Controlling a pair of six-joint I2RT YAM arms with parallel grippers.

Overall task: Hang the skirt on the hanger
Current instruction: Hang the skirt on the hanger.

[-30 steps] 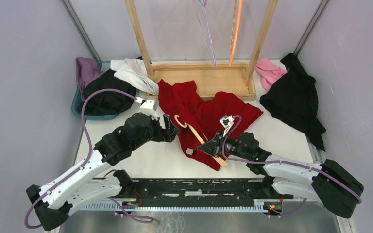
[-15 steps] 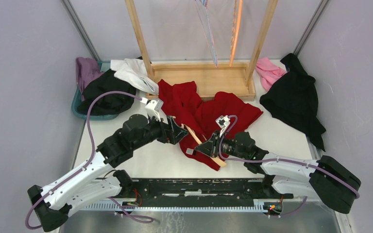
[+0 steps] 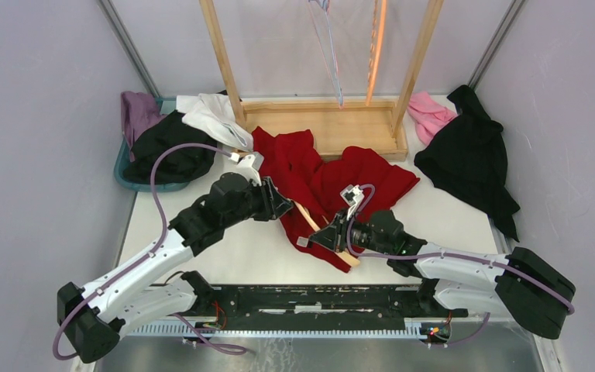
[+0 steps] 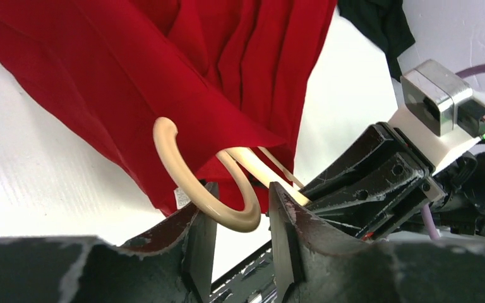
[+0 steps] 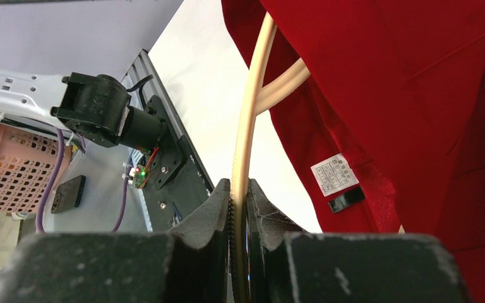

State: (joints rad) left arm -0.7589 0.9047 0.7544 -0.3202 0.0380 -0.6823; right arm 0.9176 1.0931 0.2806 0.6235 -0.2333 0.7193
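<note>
The red skirt (image 3: 333,182) lies crumpled mid-scene on the table (image 3: 240,256), seemingly only part-draped over the wooden hanger (image 3: 310,215), whose arm the right gripper (image 5: 239,196) pinches while the left gripper (image 4: 243,221) sits astride the hook (image 4: 183,173), whether clamped I cannot tell.

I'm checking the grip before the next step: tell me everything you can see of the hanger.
The hanger is cream-coloured and smooth, wood or plastic by its look, mostly hidden under the red skirt. Its round hook pokes out at the skirt's edge, between the open fingers of the left gripper. The right gripper is shut on one thin arm, near the skirt's white label.
</note>
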